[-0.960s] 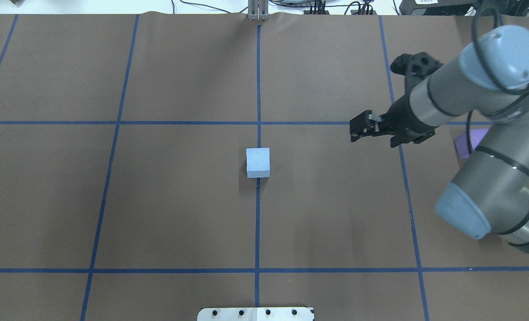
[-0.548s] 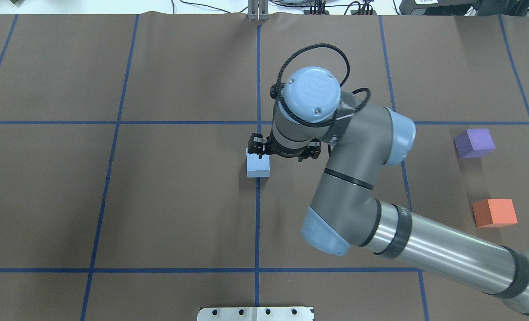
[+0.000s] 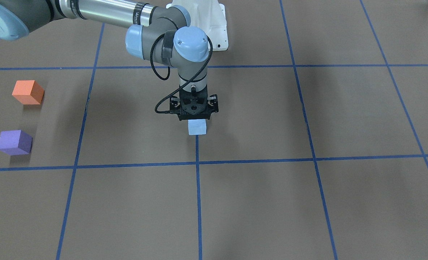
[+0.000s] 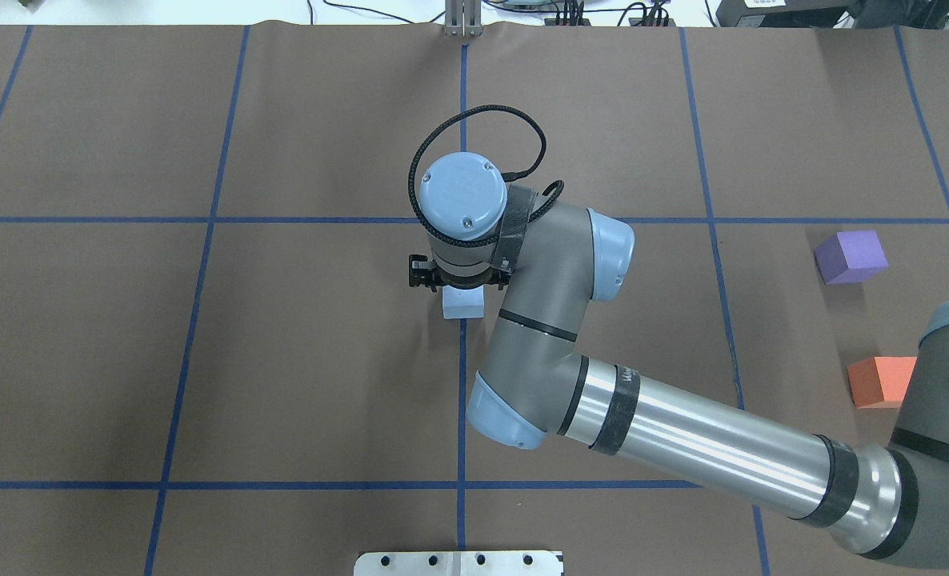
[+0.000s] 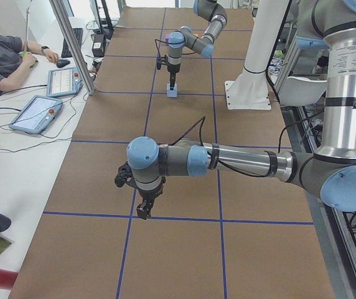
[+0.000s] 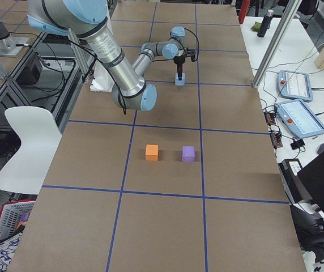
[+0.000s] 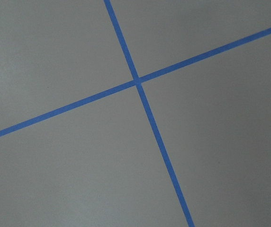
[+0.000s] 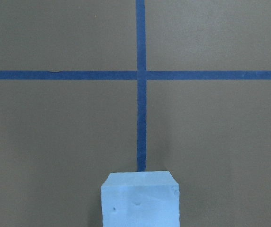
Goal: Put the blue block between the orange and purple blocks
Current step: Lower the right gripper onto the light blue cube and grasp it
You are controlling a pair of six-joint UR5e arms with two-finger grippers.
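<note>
The light blue block sits on the middle tape line of the table; it also shows in the overhead view and low in the right wrist view. My right gripper points down directly over it, close above its top, and looks open and empty. The purple block and the orange block stand apart from each other at the table's right side. My left gripper shows only in the exterior left view, high over bare table; it is open.
Blue tape lines divide the brown table into squares. The robot's white base stands behind the block. A metal plate lies at the near edge. An operator and tablets sit beside the table.
My right arm has swung from the right side to the middle and now stands over the blue block. The purple and orange blocks came into sight as the arm moved off them.
</note>
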